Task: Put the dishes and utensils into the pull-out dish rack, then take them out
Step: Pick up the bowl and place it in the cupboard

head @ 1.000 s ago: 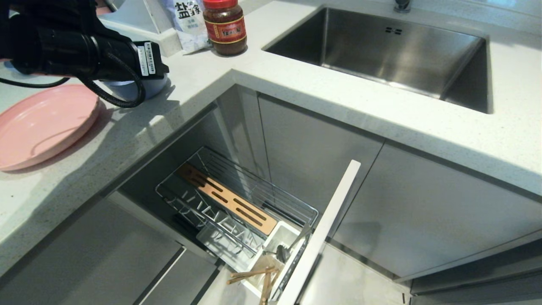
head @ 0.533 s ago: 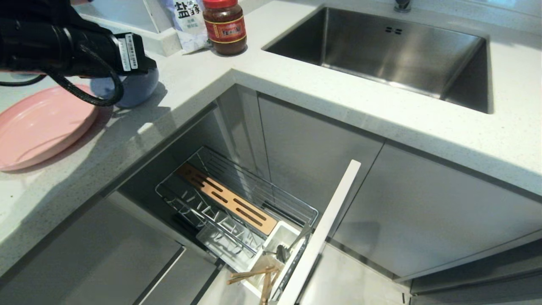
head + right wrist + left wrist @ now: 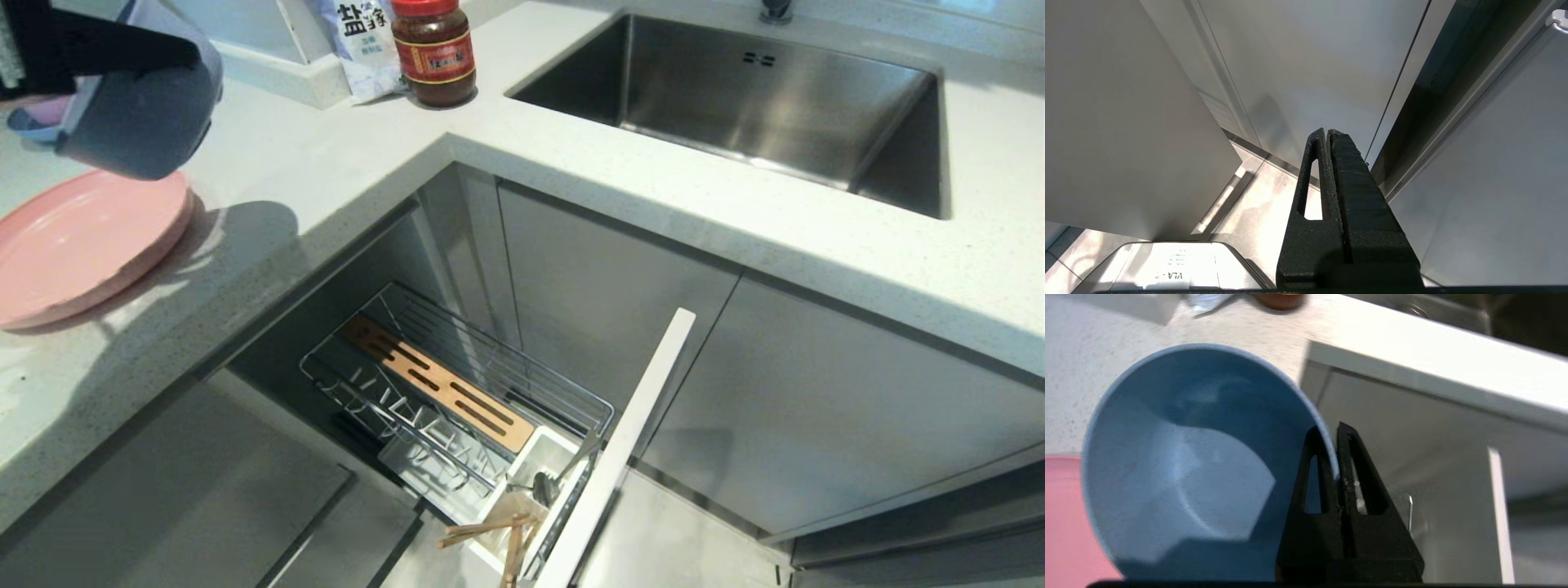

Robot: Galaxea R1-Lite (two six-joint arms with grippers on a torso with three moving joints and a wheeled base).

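My left gripper is pinched tight on just the bowl rim at 3 o'clock, so it could easily slip out.

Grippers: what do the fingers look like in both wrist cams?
Same hardware on both. Left gripper and right gripper have matte black tapered fingers with a grainy texture, each narrowing to a blunt tip. A long slot is cut through the fingers, except one right gripper finger that looks solid. No cables or labels visible on the fingers now.

The white speckled worktop forms an L around the steel sink. A pink plate lies flat at its left end. A red-lidded jar and a printed bag stand at the inner corner.
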